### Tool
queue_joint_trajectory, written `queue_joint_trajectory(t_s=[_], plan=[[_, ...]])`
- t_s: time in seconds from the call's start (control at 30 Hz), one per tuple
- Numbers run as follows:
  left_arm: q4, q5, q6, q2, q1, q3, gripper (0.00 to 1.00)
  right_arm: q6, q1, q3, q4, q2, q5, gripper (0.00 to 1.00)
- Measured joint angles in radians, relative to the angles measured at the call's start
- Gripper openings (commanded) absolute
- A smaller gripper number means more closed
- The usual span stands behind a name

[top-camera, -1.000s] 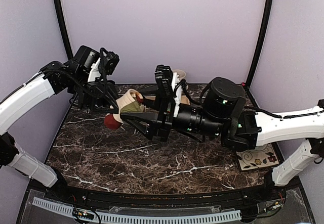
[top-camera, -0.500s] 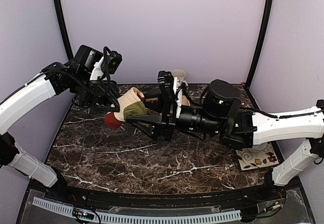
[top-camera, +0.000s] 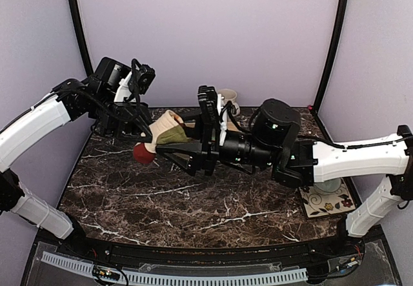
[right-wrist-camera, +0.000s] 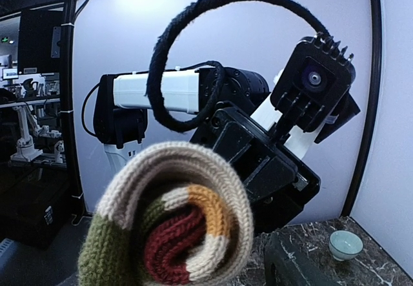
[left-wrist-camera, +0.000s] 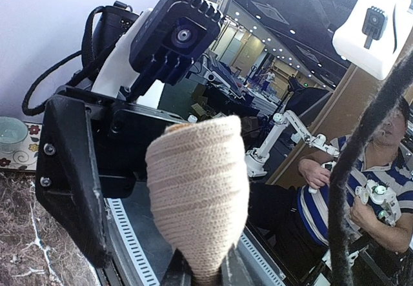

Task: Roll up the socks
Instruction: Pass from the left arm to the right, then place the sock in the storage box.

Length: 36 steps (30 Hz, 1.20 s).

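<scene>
- The tabletop (top-camera: 161, 202) is dark marble. From its near edge up to the arms nothing lies on it, so I judge it the best room for lowering the work.
- Near the right edge lies a patterned mat (top-camera: 321, 205) with a small bowl (right-wrist-camera: 342, 244). It is mostly under the right arm (top-camera: 361, 160) and well apart from the work.
- The right arm reaches across from right to left, and the right gripper (top-camera: 175, 152) meets the open end of the roll. Its camera looks straight into the spiral of tan, olive, red and orange.
- The right fingers are not clearly visible, so I cannot tell whether they press the roll or only stand around it.
- The socks (top-camera: 164, 128) are already wound together into one roll. It hangs in the air between both grippers, above a spot slightly left of the middle of the tabletop and not touching it. A dark-red tip (top-camera: 143, 155) hangs down on the left.
- The left gripper (left-wrist-camera: 201, 276) has its fingers nearly closed, pinching the narrow neck of the tan ribbed end. I judge this keeps the roll from unwinding while the other side is finished.
- Farthest, a cup (top-camera: 227, 96) stands near the back wall (top-camera: 213, 34), just behind the right wrist. The left arm (top-camera: 39, 121) is close to the side wall (top-camera: 32, 40), so sideways room there is small.
</scene>
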<state>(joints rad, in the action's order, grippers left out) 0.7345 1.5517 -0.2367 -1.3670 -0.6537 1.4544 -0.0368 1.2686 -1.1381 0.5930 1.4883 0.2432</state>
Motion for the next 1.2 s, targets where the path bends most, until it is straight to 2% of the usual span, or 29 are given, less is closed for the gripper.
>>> queue_joint_trajectory(t_s=[0.1, 0.2, 0.43, 0.6, 0.63, 0.7, 0.73, 0.77, 0.8, 0.83, 0.9, 0.97, 1.1, 1.2], plan=[[0.006, 0.000, -0.005, 0.000, -0.001, 0.002, 0.00, 0.003, -0.008, -0.021, -0.016, 0.006, 0.034, 0.62], [0.020, 0.000, -0.006, 0.000, -0.005, 0.013, 0.00, 0.006, -0.013, -0.086, -0.038, 0.039, 0.092, 0.49], [0.047, 0.019, -0.011, 0.001, -0.003, 0.045, 0.00, -0.012, -0.031, -0.133, -0.024, 0.060, 0.211, 0.00], [0.050, 0.014, 0.000, -0.001, -0.008, 0.056, 0.00, -0.043, -0.044, -0.133, -0.014, 0.060, 0.243, 0.00], [0.049, 0.010, 0.006, -0.002, -0.009, 0.061, 0.10, -0.049, -0.046, -0.134, -0.012, 0.060, 0.246, 0.00], [0.034, 0.008, 0.034, -0.003, -0.010, 0.067, 0.47, -0.056, -0.048, -0.135, -0.010, 0.060, 0.245, 0.00], [0.003, 0.008, 0.069, -0.003, -0.009, 0.063, 0.71, -0.058, -0.050, -0.135, -0.012, 0.058, 0.237, 0.00], [-0.056, 0.011, 0.126, -0.001, -0.003, 0.050, 0.95, -0.059, -0.050, -0.135, -0.016, 0.055, 0.227, 0.00], [-0.153, 0.013, 0.211, 0.005, 0.011, 0.019, 0.98, -0.059, -0.053, -0.130, -0.028, 0.047, 0.197, 0.00], [-0.258, 0.018, 0.314, 0.013, 0.027, -0.022, 0.99, -0.059, -0.055, -0.114, -0.044, 0.036, 0.156, 0.00], [-0.660, 0.020, 0.631, 0.038, 0.106, -0.185, 0.99, -0.058, -0.073, -0.060, -0.100, 0.004, 0.056, 0.00], [-1.059, 0.019, 0.954, 0.000, 0.237, -0.294, 0.99, -0.059, -0.117, -0.008, -0.178, -0.018, -0.051, 0.00], [-1.708, 0.010, 1.516, -0.212, 0.507, -0.320, 0.99, -0.051, -0.257, 0.026, -0.340, 0.002, -0.250, 0.00], [-1.994, 0.003, 1.792, -0.345, 0.672, -0.308, 0.99, -0.037, -0.352, -0.023, -0.406, 0.082, -0.328, 0.00]])
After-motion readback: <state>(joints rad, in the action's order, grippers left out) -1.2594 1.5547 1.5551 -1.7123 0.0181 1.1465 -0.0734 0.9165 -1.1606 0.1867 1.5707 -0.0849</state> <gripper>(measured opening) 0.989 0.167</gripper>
